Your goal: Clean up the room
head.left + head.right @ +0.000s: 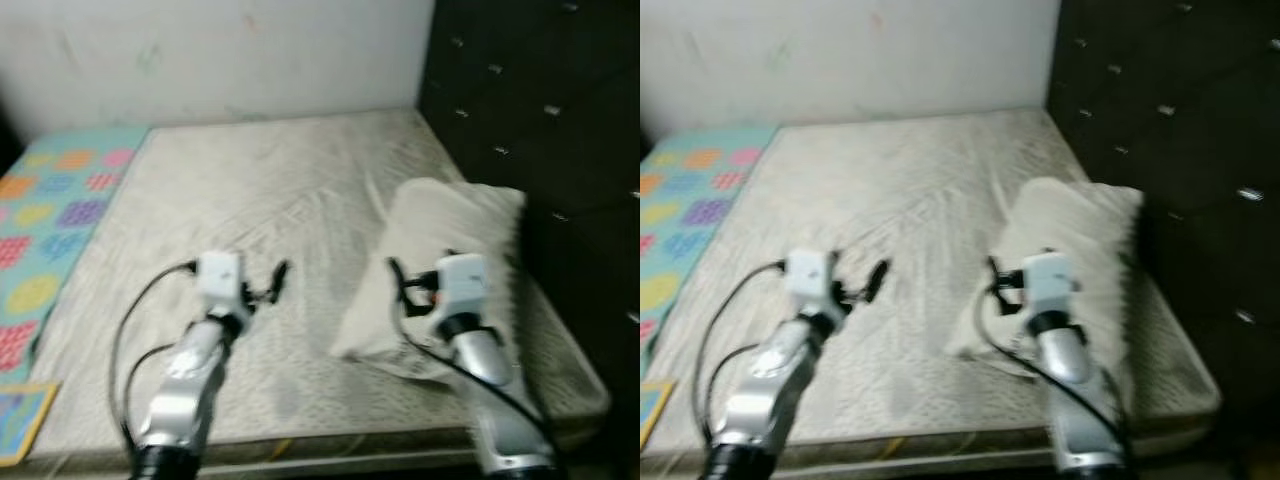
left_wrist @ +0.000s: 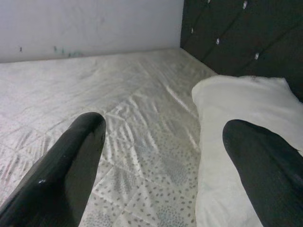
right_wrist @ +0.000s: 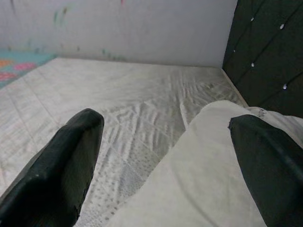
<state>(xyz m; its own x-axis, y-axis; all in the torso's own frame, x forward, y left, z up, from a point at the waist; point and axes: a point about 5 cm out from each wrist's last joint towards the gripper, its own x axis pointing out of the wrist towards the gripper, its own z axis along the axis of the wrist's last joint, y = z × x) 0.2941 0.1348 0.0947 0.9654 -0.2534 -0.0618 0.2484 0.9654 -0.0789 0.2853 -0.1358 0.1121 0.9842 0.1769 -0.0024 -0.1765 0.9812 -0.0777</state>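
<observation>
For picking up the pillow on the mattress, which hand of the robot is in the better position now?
Probably the right hand. It is open and hangs directly over the pillow. The left hand, also open, is over the bare mattress, off to the pillow's side.

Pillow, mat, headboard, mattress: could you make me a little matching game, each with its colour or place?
Things:
1. pillow
2. mat
3. headboard
4. mattress

Descriptions:
A. dark, tufted with buttons
B. colourful, left of the bed
C. white, lying beside the headboard
D. pale quilted surface under both grippers

Pairs: 1-C, 2-B, 3-A, 4-D
</observation>
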